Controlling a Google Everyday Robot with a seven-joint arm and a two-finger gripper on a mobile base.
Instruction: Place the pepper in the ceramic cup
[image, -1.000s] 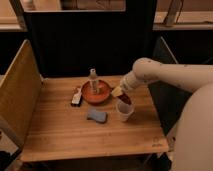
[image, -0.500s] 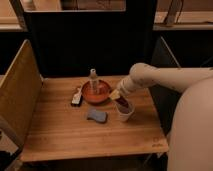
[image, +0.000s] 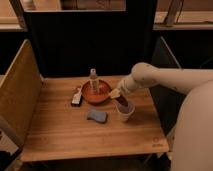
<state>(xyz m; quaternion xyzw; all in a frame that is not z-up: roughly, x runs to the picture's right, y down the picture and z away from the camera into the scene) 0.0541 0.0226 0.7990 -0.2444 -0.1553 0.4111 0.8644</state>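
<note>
Wooden table (image: 60, 135), dark backdrop.
Gripper (image: 119, 97) clenched on the pepper (image: 122, 102), holding still over the ceramic cup (image: 125, 113) at its five o'clock; orange-red bowl (image: 95, 92) at nine.

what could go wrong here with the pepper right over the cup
1. The pepper sits at the ceramic cup's rim under the gripper; if it's only partly inside, it may catch the rim and fall onto the table.
2. The cup looks light and narrow, so a downward or sideways push could tip it.
3. The orange-red bowl and clear bottle sit close beside the arm; a wide retreat could knock them.
</note>
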